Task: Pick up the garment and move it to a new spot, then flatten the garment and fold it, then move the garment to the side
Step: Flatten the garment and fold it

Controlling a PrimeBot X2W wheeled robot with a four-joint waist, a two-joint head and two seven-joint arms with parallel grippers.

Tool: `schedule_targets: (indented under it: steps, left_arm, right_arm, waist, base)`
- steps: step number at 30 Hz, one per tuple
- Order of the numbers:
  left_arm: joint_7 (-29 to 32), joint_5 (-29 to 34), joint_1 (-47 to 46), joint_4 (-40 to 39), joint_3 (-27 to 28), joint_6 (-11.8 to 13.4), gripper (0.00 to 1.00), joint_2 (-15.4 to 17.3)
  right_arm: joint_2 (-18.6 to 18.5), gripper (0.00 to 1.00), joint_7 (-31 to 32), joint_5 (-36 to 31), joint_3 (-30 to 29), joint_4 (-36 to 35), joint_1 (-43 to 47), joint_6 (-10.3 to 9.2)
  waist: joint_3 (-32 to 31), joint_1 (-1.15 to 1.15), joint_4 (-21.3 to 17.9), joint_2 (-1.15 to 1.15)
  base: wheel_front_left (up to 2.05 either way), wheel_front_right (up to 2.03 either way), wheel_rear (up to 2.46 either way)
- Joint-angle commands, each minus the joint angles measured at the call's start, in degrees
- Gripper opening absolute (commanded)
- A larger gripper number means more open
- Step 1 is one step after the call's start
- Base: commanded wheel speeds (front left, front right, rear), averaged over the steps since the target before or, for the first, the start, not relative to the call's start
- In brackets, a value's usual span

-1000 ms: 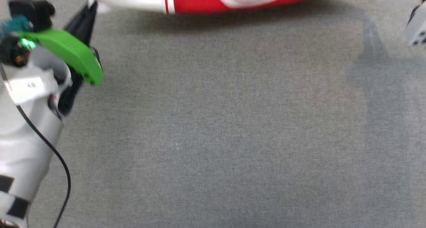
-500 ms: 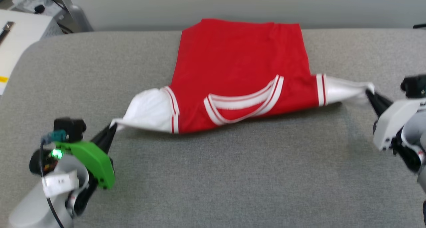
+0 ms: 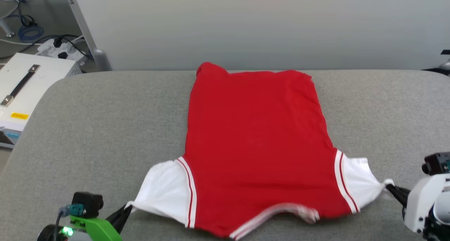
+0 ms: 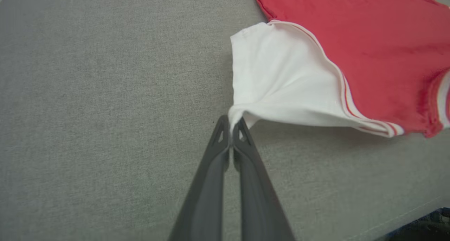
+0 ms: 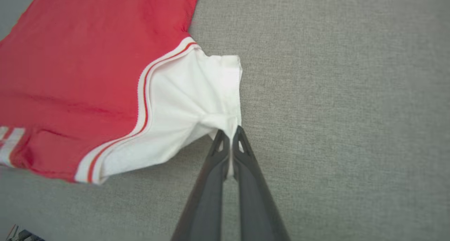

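the head view is tilting higher than before over the garment [image 3: 256,135]. left gripper [image 4: 231,123] and right gripper [image 5: 231,133] are each clamping a white sleeve [image 4: 274,79].

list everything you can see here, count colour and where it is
garment: 1, red with white sleeves and striped trim, spread on the padded surface, collar end nearest the robot
padded surface: 1, grey, under the garment
case: 1, white with a black strap and a yellow label, left of the padded surface
cables: several, blue and black, on the floor at far upper left
wall panel: 1, pale grey, behind the padded surface
left gripper: 1, dark fingers, lower left, shut on the garment at a sleeve tip
right gripper: 1, dark fingers, lower right, shut on the garment at the other sleeve tip
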Motion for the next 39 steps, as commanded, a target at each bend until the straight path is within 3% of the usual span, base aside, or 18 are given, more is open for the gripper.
schedule_targets:
  steps: [1, 14, 21, 22, 23, 31, 39]
  left_arm:
    - [0.03, -0.34, 1.85, -0.74, 0.09, 0.60, 0.00, 1.00]
    - [3.75, -3.30, 9.74, -8.34, -1.49, 1.82, 0.00, 5.59]
    - [4.55, -3.29, 8.80, -10.50, -1.60, 1.80, 0.00, 5.56]
    - [4.53, -3.21, 8.46, -10.83, -1.54, 1.78, 0.00, 5.47]
    - [4.56, -3.24, 8.20, -11.19, -1.44, 1.79, 0.00, 5.42]
    - [9.85, -3.10, 5.34, -20.07, -1.41, 3.88, 0.00, 7.13]
    - [17.42, -1.29, 1.46, -33.18, -0.81, 9.80, 0.00, 9.95]
  right_arm:
    - [-0.95, 0.00, 0.71, 0.96, -0.81, -0.67, 1.98, -0.10]
    - [-5.75, 0.00, 8.66, 6.35, -7.33, -8.98, 16.77, -0.10]
    - [-5.11, 0.00, 11.91, 4.38, -10.86, -11.15, 19.95, -0.10]
    - [-4.71, 0.28, 12.22, 4.04, -11.67, -11.49, 19.87, -0.10]
    - [-4.35, 1.00, 12.25, 3.79, -12.47, -11.80, 19.73, -0.10]
    - [-5.12, 1.00, 16.52, -0.87, -18.66, -19.16, 16.75, -0.10]
    - [-2.79, 1.00, 28.67, -5.25, -28.04, -28.88, 5.64, -0.10]
  waist:
    - [-1.47, 0.01, 0.14, 0.00]
    - [-2.57, 0.01, 0.04, 0.00]
    - [-0.95, 0.01, 0.29, 0.00]
    - [-0.72, 0.01, 0.35, 0.00]
    - [-0.46, 0.01, 0.43, 0.00]
    - [3.78, 0.01, 2.37, 0.00]
    - [13.90, 0.01, 6.38, 0.00]
  base:
    - [0.00, 0.00, 0.00]
    - [0.00, 0.00, 0.00]
    - [0.00, 0.00, 0.00]
    - [0.00, 0.00, 0.00]
    - [0.00, 0.00, 0.00]
    - [0.00, 0.00, 0.00]
    - [0.00, 0.00, 0.00]
